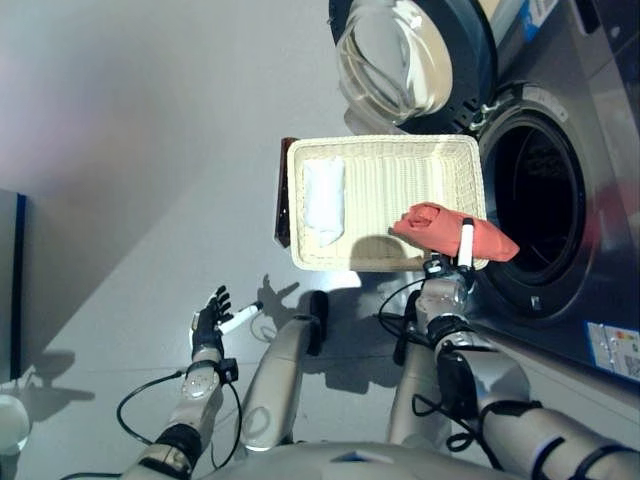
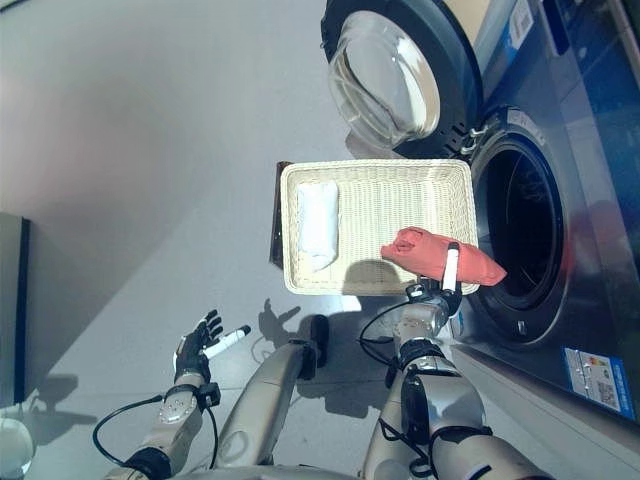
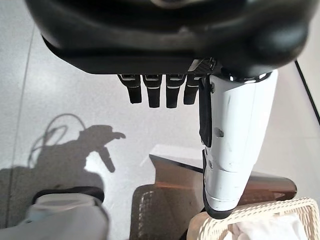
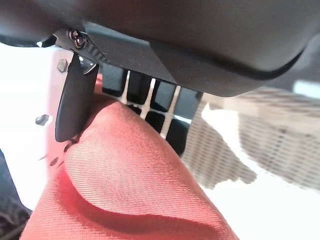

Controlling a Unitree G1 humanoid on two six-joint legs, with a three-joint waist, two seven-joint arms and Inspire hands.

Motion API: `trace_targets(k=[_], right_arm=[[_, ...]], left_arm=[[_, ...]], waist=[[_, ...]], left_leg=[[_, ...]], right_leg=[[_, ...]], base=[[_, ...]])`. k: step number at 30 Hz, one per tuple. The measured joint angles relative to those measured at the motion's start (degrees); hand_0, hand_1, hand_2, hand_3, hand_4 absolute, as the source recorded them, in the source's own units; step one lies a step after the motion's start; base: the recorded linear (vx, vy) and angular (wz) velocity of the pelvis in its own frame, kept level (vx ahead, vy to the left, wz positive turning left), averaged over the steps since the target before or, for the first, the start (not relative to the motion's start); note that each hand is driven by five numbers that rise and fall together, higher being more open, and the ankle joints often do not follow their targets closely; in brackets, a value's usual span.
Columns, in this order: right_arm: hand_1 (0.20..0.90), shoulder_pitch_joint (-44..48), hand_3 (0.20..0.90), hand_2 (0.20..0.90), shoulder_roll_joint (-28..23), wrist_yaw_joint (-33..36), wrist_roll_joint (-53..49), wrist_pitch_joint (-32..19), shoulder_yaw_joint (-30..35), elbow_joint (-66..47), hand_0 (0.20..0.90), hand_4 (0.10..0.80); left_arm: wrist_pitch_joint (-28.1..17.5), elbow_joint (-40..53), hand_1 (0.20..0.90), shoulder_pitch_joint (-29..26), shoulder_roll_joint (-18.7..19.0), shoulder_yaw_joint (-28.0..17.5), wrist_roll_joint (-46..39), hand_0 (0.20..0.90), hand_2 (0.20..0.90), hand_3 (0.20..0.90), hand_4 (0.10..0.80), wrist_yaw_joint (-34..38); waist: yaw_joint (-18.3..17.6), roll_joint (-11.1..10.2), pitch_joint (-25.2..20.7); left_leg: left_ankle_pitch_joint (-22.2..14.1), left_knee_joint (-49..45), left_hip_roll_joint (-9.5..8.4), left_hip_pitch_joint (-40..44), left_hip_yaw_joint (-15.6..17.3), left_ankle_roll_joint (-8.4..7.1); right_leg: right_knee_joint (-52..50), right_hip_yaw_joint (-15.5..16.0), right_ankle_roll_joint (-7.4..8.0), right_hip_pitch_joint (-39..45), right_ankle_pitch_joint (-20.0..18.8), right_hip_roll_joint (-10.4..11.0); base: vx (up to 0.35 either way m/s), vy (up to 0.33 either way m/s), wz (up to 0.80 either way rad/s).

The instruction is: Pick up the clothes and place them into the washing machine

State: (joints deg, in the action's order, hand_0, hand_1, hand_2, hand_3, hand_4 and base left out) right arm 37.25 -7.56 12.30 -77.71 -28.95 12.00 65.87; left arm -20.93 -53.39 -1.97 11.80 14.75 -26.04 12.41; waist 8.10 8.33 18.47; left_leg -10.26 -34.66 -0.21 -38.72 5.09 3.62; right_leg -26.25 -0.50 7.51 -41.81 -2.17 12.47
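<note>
- The right hand [image 1: 448,272] grasps a red cloth [image 1: 455,231]; in the right wrist view the thumb and fingers are curled on the fabric, which fills the lower left and middle of that view.
- The red cloth hangs above the basket's corner nearest the machine, just beside the open drum [image 1: 535,200] of the washing machine [image 1: 600,150], but not yet inside it.
- The wicker basket [image 1: 400,175] stands on a brown stand in front of the machine, and a white cloth [image 1: 324,200] lies in its left part, untouched.
- The round door [image 1: 400,60] is swung wide open, so the way into the drum looks free.
- The left hand [image 1: 212,322] hovers well above the floor, fingers straight and released, holding nothing.
- The drum is dark inside; I cannot tell if any clothes are already there.
- My judgement: the task is perhaps half way. The red cloth must be moved into the drum and let go, then the white cloth follows.
</note>
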Motion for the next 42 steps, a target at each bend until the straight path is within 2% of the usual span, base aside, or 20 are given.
trace_targets(k=[4,9,11,13,14,16,21,26,33,42], right_arm=[[0.200,0.16,0.200,0.200,-0.37,0.08,-1.64,-1.30,2.01,-1.04,0.200,0.300],[0.200,2.98,0.200,0.200,-1.91,0.67,-1.71,-2.59,4.22,-2.15,0.200,0.300],[0.200,5.71,0.200,0.200,-4.72,2.41,-1.73,-2.70,4.96,-1.89,0.200,0.300],[0.200,9.42,0.200,0.200,-9.01,4.01,-1.62,-2.91,5.75,-2.22,0.200,0.300],[0.200,10.93,0.200,0.200,-10.29,4.61,-2.12,-2.58,6.22,-2.33,0.200,0.300],[0.900,14.19,0.900,0.900,-13.14,6.30,-2.89,-2.57,6.29,-4.08,0.900,0.800],[0.900,15.54,0.900,0.900,-16.59,9.23,-0.38,-2.91,3.37,-8.25,0.900,0.800],[0.900,15.35,0.900,0.900,-16.63,9.01,1.97,-3.26,3.09,-6.55,0.900,0.800],[0.900,15.34,0.900,0.900,-16.41,6.72,2.03,-3.20,3.50,-4.04,0.900,0.800],[0.900,14.70,0.900,0.900,-15.94,4.92,1.97,-2.29,3.41,-2.49,0.900,0.800]], left_arm=[[-0.10,-1.32,0.900,0.68,0.02,-0.13,-0.98,0.900,0.900,0.900,0.800,0.02],[-0.25,-1.46,0.900,1.00,0.01,0.00,-1.17,0.900,0.900,0.900,0.800,-0.11],[-0.85,-1.26,0.900,1.10,-0.15,0.03,-1.62,0.900,0.900,0.900,0.800,-0.38],[-1.26,-1.13,0.900,1.89,-0.40,0.03,-1.87,0.900,0.900,0.900,0.800,-0.79],[-1.31,-1.17,0.900,2.19,-0.38,0.04,-1.91,0.900,0.900,0.900,0.800,-0.87],[-1.95,-1.15,0.900,2.57,-0.40,0.12,-2.24,0.900,0.900,0.900,0.800,-0.96],[-2.99,-0.99,0.900,1.60,-0.41,1.86,-3.27,0.900,0.900,0.900,0.800,-1.03],[-3.15,-1.30,0.900,1.11,-1.20,2.72,-5.14,0.900,0.900,0.900,0.800,-1.21],[-3.19,-1.08,0.900,0.62,-1.43,3.83,-5.91,0.900,0.900,0.900,0.800,-1.29],[-3.19,-1.26,0.900,0.58,-1.46,3.76,-5.39,0.900,0.900,0.900,0.800,-1.26]], waist=[[-1.18,0.95,-0.43],[-1.40,1.79,-0.98],[-0.97,2.52,-1.53],[-0.81,4.74,-3.10],[-0.78,5.14,-3.38],[-0.62,6.41,-4.26],[-0.31,6.77,-4.50],[-0.73,6.74,-4.36],[-1.02,6.82,-4.42],[-0.93,7.30,-4.78]], left_leg=[[-0.46,-0.87,0.40,-0.66,0.21,-0.20],[-0.31,0.29,0.68,-0.32,1.83,-0.04],[-0.90,0.94,0.59,0.13,3.34,0.11],[0.33,3.23,0.30,0.30,3.71,-0.08],[0.73,4.03,0.12,0.56,4.02,-0.09],[1.44,6.04,-0.54,1.25,4.46,0.17],[2.69,10.17,-1.69,2.50,5.97,0.88],[4.25,14.61,-2.82,5.06,6.90,1.41],[6.79,19.99,-3.66,8.03,5.97,0.83],[7.53,21.04,-3.65,9.37,4.89,0.50]], right_leg=[[-0.68,-0.62,-0.03,-1.07,0.31,-0.62],[0.92,-3.75,-0.06,-2.00,-0.31,-2.21],[0.84,-5.03,0.17,-2.80,-0.57,-2.10],[3.73,-5.21,0.32,-2.59,-1.71,-2.04],[4.57,-5.39,0.45,-2.54,-2.70,-1.92],[5.84,-6.14,0.34,-2.64,-3.55,-1.75],[9.28,-7.29,1.21,-2.47,-5.46,-0.88],[13.63,-7.42,1.49,-0.16,-6.74,0.15],[15.12,-6.47,1.27,1.47,-6.88,0.59],[15.04,-5.42,0.97,2.91,-6.67,0.65]], base=[[0.061,0.025,-0.11],[0.034,0.073,-0.31],[-0.006,0.042,-0.17],[-0.006,0.037,-0.11],[0.059,0.063,-0.13],[0.059,0.062,-0.15],[0.036,0.031,-0.08],[0.008,0.004,-0.01],[-0.004,-0.004,0.05],[-0.003,-0.002,0.04]])
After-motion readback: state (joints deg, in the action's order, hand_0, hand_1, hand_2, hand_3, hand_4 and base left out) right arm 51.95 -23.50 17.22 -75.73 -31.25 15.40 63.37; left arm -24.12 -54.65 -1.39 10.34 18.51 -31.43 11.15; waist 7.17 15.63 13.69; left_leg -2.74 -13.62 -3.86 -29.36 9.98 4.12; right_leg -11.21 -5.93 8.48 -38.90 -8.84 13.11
